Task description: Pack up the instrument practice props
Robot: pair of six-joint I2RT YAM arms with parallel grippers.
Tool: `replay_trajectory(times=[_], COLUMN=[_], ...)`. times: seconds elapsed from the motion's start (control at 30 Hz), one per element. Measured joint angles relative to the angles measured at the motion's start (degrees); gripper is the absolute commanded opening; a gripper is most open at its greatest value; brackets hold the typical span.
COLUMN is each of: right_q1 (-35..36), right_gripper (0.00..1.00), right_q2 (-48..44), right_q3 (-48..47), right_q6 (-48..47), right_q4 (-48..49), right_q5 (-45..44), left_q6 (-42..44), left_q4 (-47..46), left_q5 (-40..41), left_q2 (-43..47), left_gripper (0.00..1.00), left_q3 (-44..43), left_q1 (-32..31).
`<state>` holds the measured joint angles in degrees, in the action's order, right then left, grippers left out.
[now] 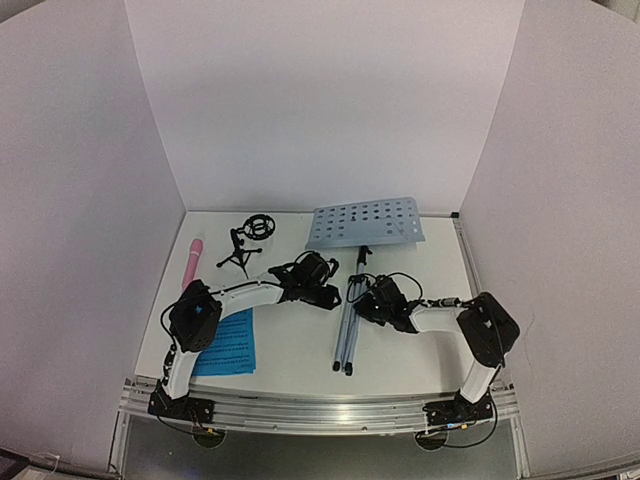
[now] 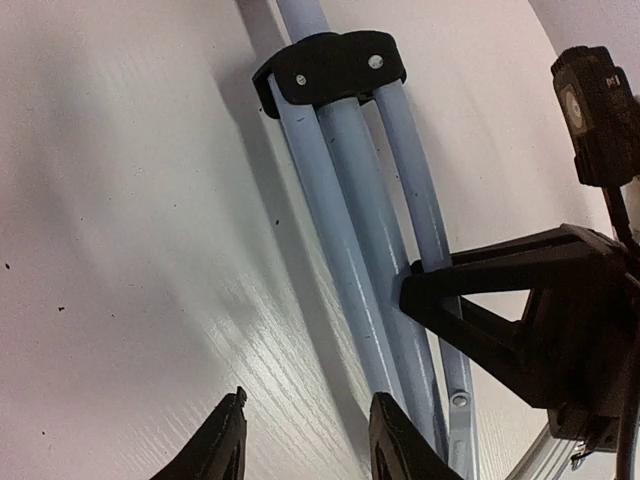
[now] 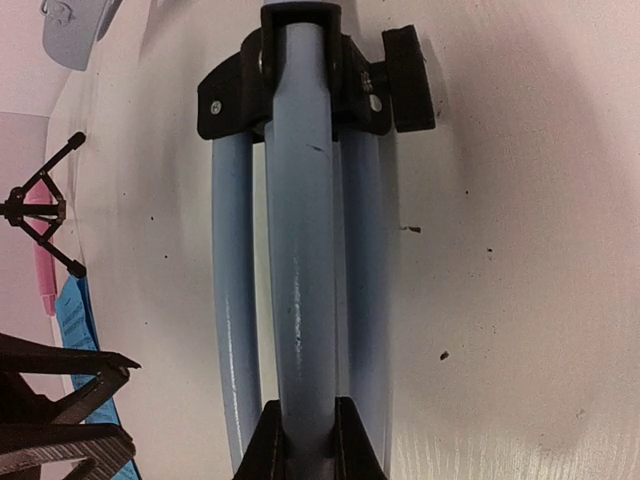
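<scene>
The pale perforated music stand (image 1: 365, 222) lies flat, its folded silver tripod legs (image 1: 347, 330) pointing toward me. My right gripper (image 3: 305, 440) is shut on the middle tube (image 3: 300, 250) below the black collar (image 3: 300, 80); it also shows in the top view (image 1: 368, 300). My left gripper (image 2: 310, 430) is open and empty over bare table just left of the legs (image 2: 350, 250); in the top view (image 1: 325, 292) it is beside them. The pink microphone (image 1: 192, 258), the black tripod mic stand (image 1: 248, 240) and the blue sheet-music pages (image 1: 228, 345) lie at the left.
White walls close in the table at the back and on both sides. The blue pages are partly under my left arm. The right gripper's black fingers (image 2: 520, 310) reach in beside the legs in the left wrist view. An aluminium rail (image 1: 320, 408) runs along the near edge.
</scene>
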<state>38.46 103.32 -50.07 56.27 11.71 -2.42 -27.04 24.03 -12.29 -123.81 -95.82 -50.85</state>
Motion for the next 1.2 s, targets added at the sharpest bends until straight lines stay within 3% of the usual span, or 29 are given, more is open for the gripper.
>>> replay_trajectory(times=[0.23,0.6,0.8,1.03,1.2], right_q1=[-3.03,-8.20,-9.27,-9.34,-9.27], right_gripper=[0.00,0.00,0.01,0.10,0.30], right_q2=[0.05,-0.87,-1.37,-1.52,-0.59], right_q3=[2.03,5.55,7.21,5.90,3.37], right_q6=[-1.56,-6.24,-6.67,-7.34,-6.62], right_q4=[3.48,7.39,9.23,6.53,2.97], right_q5=[6.56,15.13,16.92,17.05,17.51], left_q6=[5.01,12.74,13.83,14.60,14.87], left_q4=[-2.47,-7.76,-8.01,-8.53,-9.26], left_q5=[0.50,-2.54,-1.31,1.55,2.93], left_q2=[3.64,24.46,31.83,39.28,42.71], left_gripper=[0.53,0.60,0.64,0.66,0.66], left_q3=[4.05,23.63,30.03,35.74,38.32], left_q1=[0.00,1.94,4.97,6.51,7.49])
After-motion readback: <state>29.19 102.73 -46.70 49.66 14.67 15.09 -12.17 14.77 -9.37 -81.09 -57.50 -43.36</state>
